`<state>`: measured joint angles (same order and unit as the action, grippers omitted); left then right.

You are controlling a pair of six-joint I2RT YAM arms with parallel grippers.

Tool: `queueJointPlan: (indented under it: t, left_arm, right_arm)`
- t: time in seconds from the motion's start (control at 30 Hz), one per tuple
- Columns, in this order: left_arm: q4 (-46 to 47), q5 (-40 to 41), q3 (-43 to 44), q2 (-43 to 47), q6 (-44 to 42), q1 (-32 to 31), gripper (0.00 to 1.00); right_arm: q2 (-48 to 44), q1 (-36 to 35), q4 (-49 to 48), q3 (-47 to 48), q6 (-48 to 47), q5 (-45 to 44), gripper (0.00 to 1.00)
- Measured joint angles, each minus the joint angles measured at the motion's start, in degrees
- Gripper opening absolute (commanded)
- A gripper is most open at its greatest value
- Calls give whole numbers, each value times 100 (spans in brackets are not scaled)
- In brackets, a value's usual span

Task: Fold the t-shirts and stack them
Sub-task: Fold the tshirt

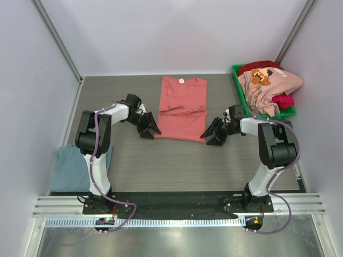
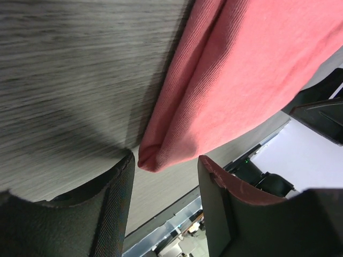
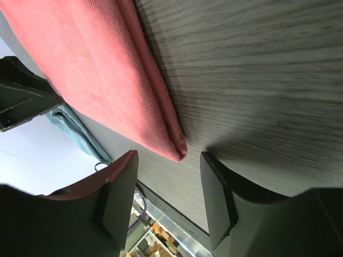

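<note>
Here the salmon-red tee (image 1: 183, 108) runs near-to-far, collar (image 1: 181, 81) farthest.

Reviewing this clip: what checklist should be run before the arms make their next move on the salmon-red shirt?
1. Left pincer open: ok, one near corner of the salmon-red t-shirt sits just ahead of its gap.
2. Right pincer open at the other near corner: ok.
3. Corners gripped: not ok, neither pincer is shut on cloth.
4. Lower finger under the hem on each side: cannot tell.
5. Shirt's sides folded in, lying flat: ok in the top view.
6. Stack spot: ok, the grey-blue t-shirt lies folded at near left, partly hidden by the left arm.
</note>
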<state>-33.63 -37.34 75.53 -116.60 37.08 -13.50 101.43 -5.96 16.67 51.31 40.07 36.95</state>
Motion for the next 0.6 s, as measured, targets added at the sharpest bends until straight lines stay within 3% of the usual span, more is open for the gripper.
queueJointPlan:
  t: [0.33, 0.53, 0.6]
  left_arm:
    - [-39, 33, 0, -26, 4, -15, 42]
    - [-37, 68, 0, -101, 7, -39, 25]
    - [-26, 72, 0, -129, 26, -48, 8]
  right_arm:
    - [236, -127, -199, 87, 216, 192, 48]
    - [286, -186, -223, 101, 247, 179, 40]
    - [289, -188, -208, 101, 234, 125, 35]
